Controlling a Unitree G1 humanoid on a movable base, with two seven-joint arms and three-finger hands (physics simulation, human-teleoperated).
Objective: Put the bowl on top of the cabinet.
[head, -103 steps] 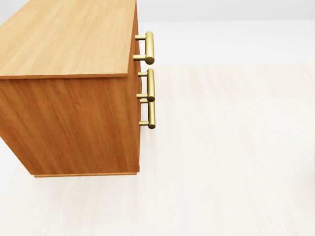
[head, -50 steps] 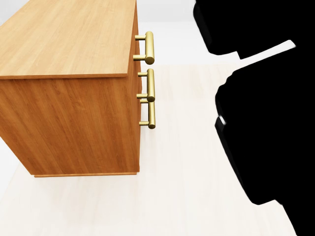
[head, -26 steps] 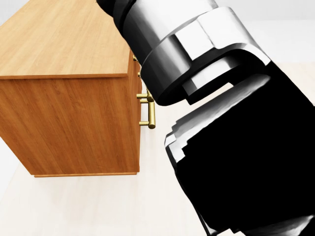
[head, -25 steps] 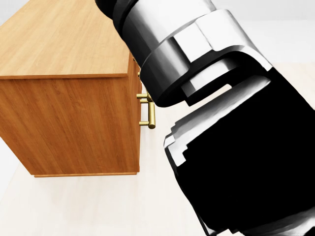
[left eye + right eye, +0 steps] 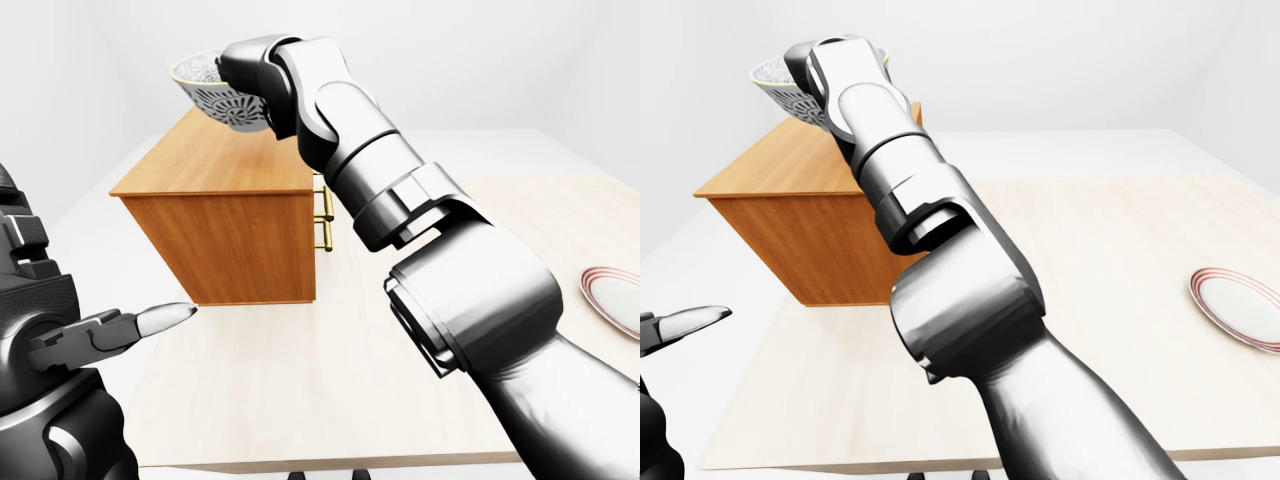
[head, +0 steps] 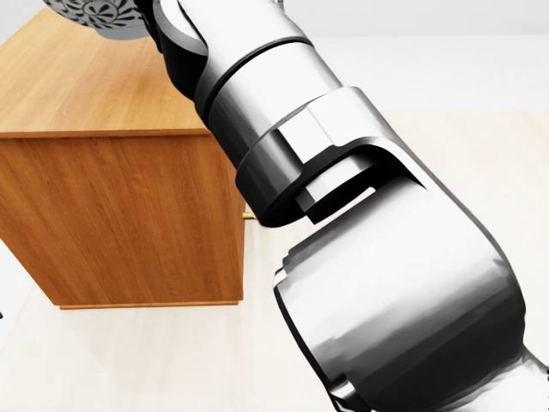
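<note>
1. Your right robot hand [image 5: 243, 82] was clamped on the bowl [image 5: 210, 100], holding it in the air just above the cabinet [image 5: 215, 162] top.
2. Best move, I'd say: lower it straight, keep it level, and let go only once it sat flat.

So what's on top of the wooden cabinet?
On the orange-brown wooden cabinet, the bare part of the top holds nothing. The right hand holds a patterned white bowl over it. The silver arm hides part of the top, and whether the bowl touches.
</note>
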